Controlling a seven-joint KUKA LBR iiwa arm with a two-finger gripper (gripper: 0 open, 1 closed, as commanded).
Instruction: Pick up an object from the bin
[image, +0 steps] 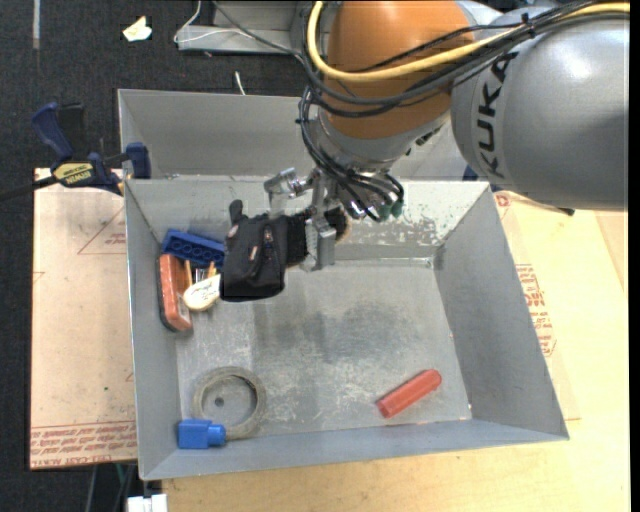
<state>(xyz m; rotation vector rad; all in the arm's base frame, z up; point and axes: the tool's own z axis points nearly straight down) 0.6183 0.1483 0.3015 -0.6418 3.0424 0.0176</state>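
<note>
Front of the grey metal bin (330, 440) first: one small blue plastic block (200, 434) in the left corner, just beside one flat grey metal ring (228, 395); one red cylinder (408, 393) lies alone to the right; I see bare floor in the middle. Further back on the left, one long orange-brown bar (174, 292), one cream oval piece (202, 294) against it, one blue toothed plate (195, 247). Crowding those, one black soft bundle (255, 260), right against the gripper (318, 245) at the back wall; clenched or released, I cannot tell.
</note>
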